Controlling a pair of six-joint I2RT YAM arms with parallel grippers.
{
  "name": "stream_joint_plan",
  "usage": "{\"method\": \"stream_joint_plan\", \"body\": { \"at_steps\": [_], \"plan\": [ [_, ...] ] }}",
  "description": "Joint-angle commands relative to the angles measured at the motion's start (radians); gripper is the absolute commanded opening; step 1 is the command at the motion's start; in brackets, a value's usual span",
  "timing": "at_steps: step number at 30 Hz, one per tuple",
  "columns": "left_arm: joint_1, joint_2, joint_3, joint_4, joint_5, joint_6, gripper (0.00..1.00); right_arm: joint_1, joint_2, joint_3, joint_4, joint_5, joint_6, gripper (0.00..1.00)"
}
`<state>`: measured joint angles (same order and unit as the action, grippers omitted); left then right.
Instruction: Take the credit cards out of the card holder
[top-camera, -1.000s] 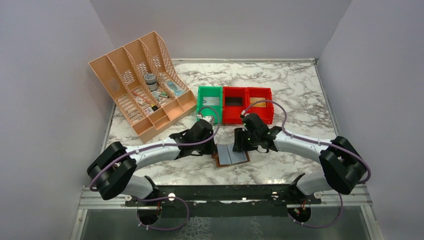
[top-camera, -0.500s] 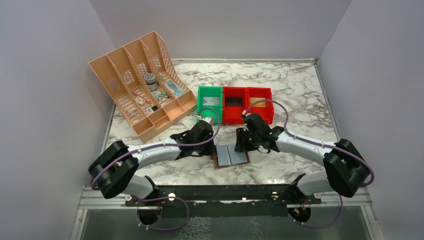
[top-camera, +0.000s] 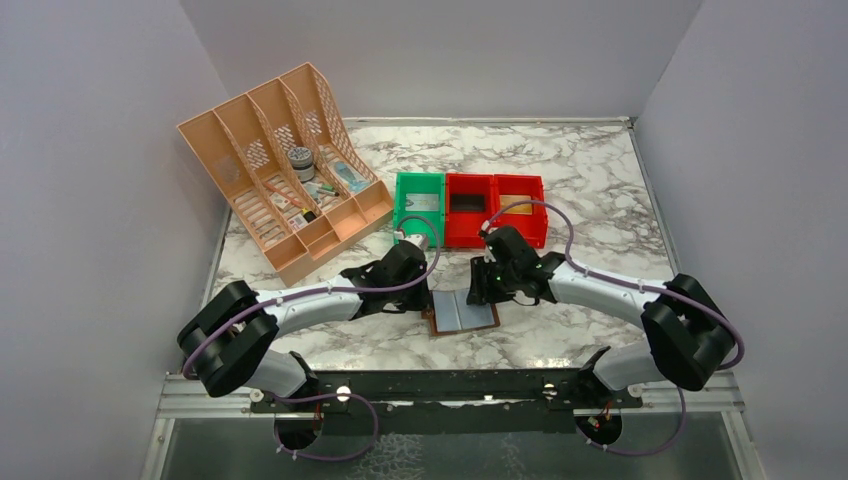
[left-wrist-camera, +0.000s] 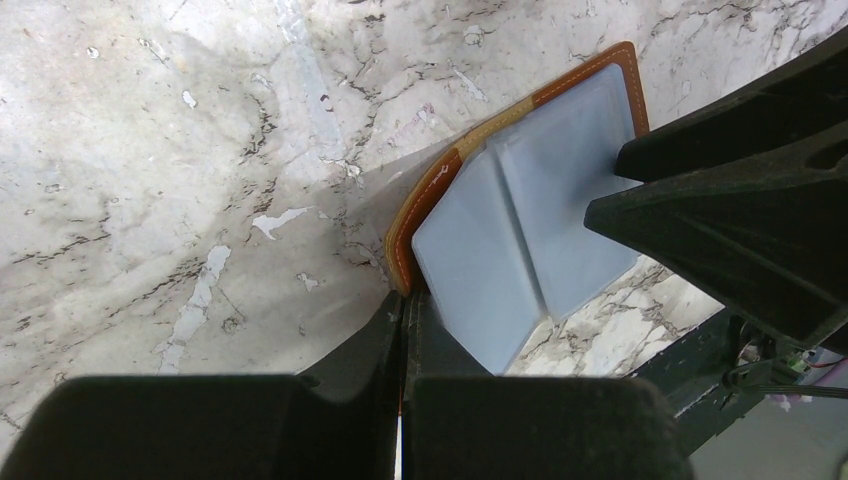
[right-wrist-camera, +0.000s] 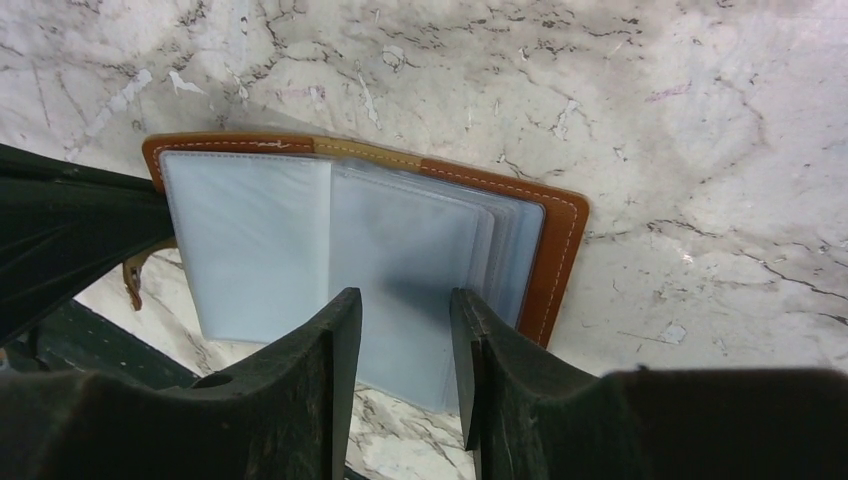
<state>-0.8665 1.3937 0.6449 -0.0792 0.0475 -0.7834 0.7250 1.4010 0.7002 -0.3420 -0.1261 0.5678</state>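
The card holder (top-camera: 460, 312) lies open on the marble, brown leather rim with pale grey-blue inside. My left gripper (top-camera: 429, 291) is shut on its left edge; in the left wrist view the jaws (left-wrist-camera: 404, 300) pinch the brown rim (left-wrist-camera: 424, 208). My right gripper (top-camera: 479, 292) is open, and its fingertips (right-wrist-camera: 405, 300) hover over the right half (right-wrist-camera: 420, 250). Several pale grey-blue layers (right-wrist-camera: 505, 240) are stacked there. I cannot tell the credit cards from the lining. The snap tab (right-wrist-camera: 131, 277) shows at the left.
A green bin (top-camera: 418, 205) and two red bins (top-camera: 470, 208) (top-camera: 521, 206) stand just behind the grippers. An orange file organiser (top-camera: 285, 170) with small items is at the back left. The black mounting rail (top-camera: 450, 385) runs along the near edge.
Almost nothing: my right arm has shifted a little to the left. The card holder and my left gripper have stayed put.
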Motion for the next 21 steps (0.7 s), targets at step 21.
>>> {"method": "stream_joint_plan", "body": {
  "at_steps": [21],
  "plan": [
    [-0.009, 0.009, -0.027, 0.023, -0.001, -0.002, 0.00, 0.001, -0.081, -0.013, -0.030, 0.076, 0.041, 0.48]
  ]
}}
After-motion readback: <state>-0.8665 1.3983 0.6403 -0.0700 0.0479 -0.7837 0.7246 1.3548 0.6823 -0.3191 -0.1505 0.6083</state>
